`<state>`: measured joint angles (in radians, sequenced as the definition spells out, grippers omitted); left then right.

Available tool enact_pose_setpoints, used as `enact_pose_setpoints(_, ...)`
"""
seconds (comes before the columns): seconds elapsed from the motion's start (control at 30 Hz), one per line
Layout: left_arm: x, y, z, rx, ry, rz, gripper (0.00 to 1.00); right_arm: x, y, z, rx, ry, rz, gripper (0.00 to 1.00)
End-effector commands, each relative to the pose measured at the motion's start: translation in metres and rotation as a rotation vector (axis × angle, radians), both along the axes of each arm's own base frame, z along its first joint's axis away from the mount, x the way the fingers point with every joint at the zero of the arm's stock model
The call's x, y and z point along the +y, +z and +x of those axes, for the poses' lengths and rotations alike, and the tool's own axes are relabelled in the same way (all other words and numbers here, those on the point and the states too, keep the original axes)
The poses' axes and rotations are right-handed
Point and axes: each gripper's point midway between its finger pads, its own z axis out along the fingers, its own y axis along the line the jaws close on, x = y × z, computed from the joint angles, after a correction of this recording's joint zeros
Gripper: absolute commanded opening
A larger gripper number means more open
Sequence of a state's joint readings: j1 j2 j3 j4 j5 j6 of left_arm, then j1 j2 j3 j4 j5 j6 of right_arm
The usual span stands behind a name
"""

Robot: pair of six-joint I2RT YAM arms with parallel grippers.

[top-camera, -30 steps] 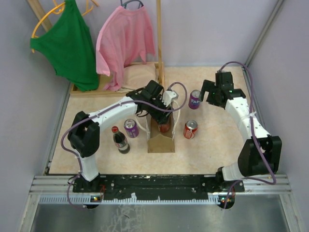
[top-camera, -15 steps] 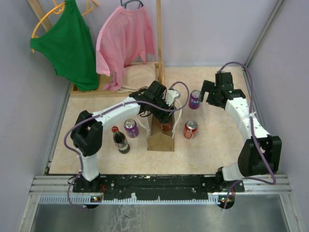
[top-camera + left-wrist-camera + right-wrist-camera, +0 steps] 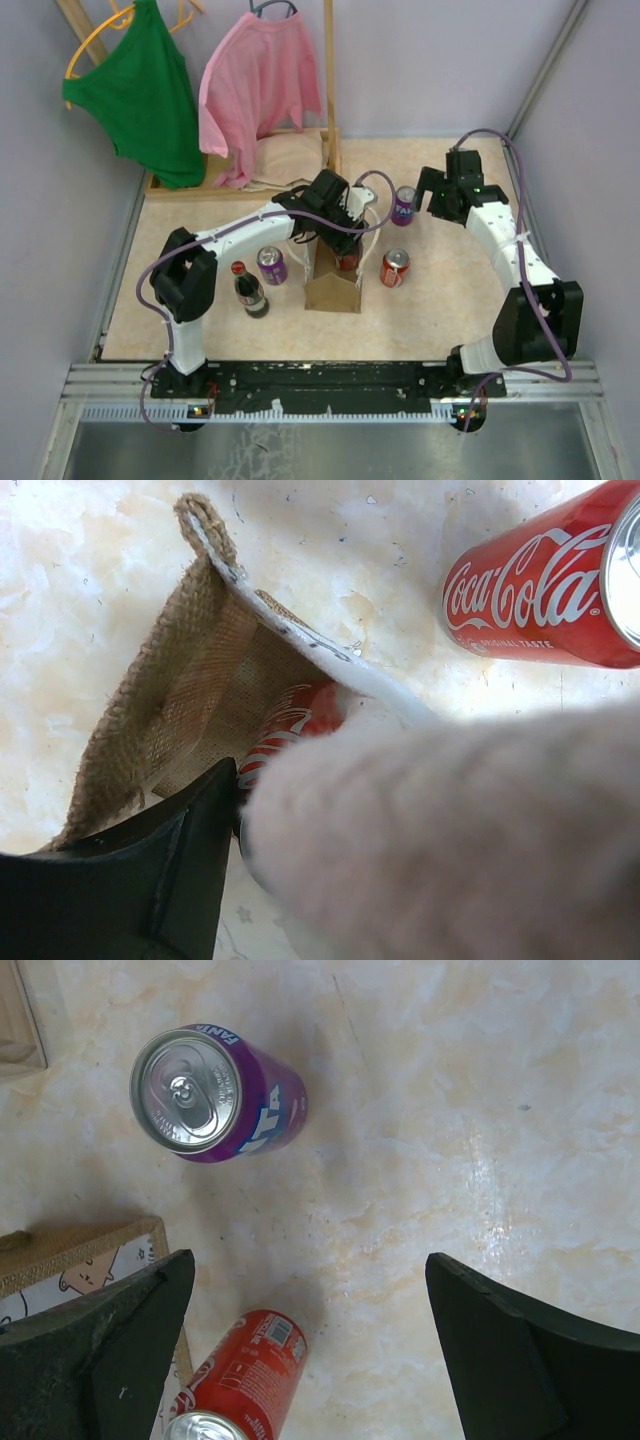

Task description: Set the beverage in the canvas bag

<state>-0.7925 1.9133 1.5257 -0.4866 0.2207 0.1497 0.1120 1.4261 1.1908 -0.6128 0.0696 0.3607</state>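
- The red can (image 3: 290, 725) sat down inside the upright canvas bag (image 3: 170, 700), so the task looked to be at the release step.
- The left gripper (image 3: 343, 222) hung at the bag's mouth. A pale blur hid one finger, so I cannot tell whether it clamped the can.
- The right gripper (image 3: 310, 1345) was spread wide and empty, near a purple can (image 3: 215, 1095).
- Next, by my judgement: let go if needed, then lift straight up, clear of the rope handles (image 3: 373, 247).

A purple Fanta can (image 3: 215, 1095) is seen upright on the marbled table (image 3: 480, 1110). Below it a red can (image 3: 240, 1380) is shown, and lower left of it the canvas bag's corner (image 3: 90, 1240).
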Motion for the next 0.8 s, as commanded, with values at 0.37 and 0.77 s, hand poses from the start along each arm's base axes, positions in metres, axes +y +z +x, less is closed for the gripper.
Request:
enact_pose_setpoints(0.37,-0.02,0.065,0.01,-0.137,-0.006,-0.127,0.89,0.0,0.016,0.008,-0.061,0.001,0.013,0.99)
enact_pose_setpoints(0.77,0.0,0.101,0.018,-0.241,0.064,-0.126,0.92,0.0,0.02,0.016,-0.067,0.005,0.017,0.99)
